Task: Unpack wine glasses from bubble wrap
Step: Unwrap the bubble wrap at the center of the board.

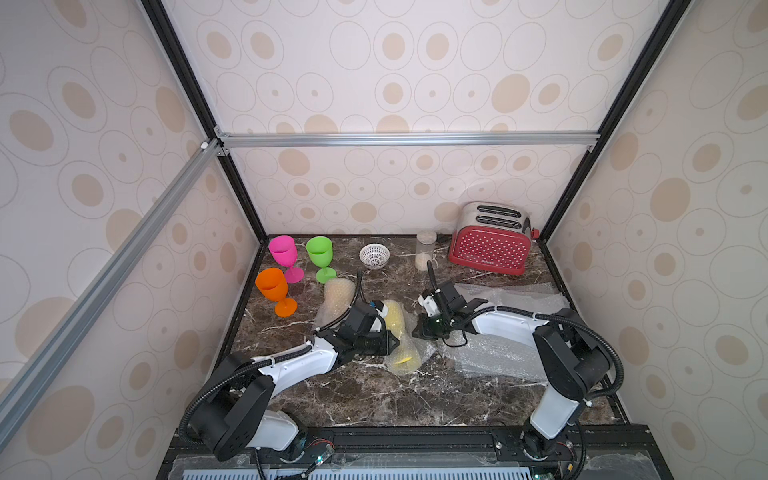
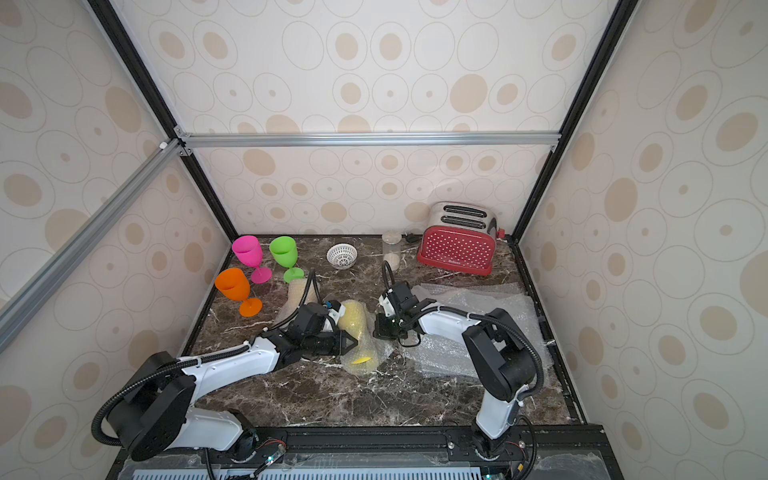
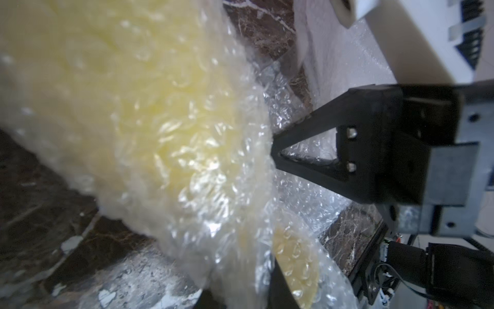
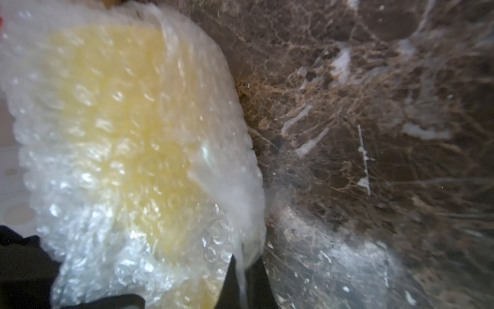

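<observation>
— What is the right claw (image 4: 242, 283) doing?
— Its fingers are pressed together on a thin flap (image 4: 232, 203) of bubble wrap at the edge of the yellow bundle (image 1: 397, 318).
— And the left claw (image 1: 394, 343)?
— It sits against the opposite side of that same bundle. In its wrist view, wrap lies between its dark fingers (image 3: 280, 286), but I cannot tell whether they grip it or stand loose.
— Where is the bundle?
— On its side in the middle of the worktop (image 1: 374, 399), running from back to front. A bright yellow glass (image 1: 404, 360) shows through the wrap at the front end.
— Any more wrap?
— A paler roll (image 1: 338, 291) lies just behind the left arm, toward the back left, near the foot of the green glass (image 1: 320, 249). Flat sheets (image 1: 490, 357) are spread along the right edge, under the right arm.
— And the bare glasses?
— Three stand upright in the back left corner: the pink glass (image 1: 284, 251) beside the green one, and the orange glass (image 1: 272, 286) just in front of the pink.
— The rest?
— Along the back edge, a white bowl (image 1: 374, 254) and a clear jar (image 1: 424, 249). A red toaster (image 1: 490, 247) fills the back right corner.
</observation>
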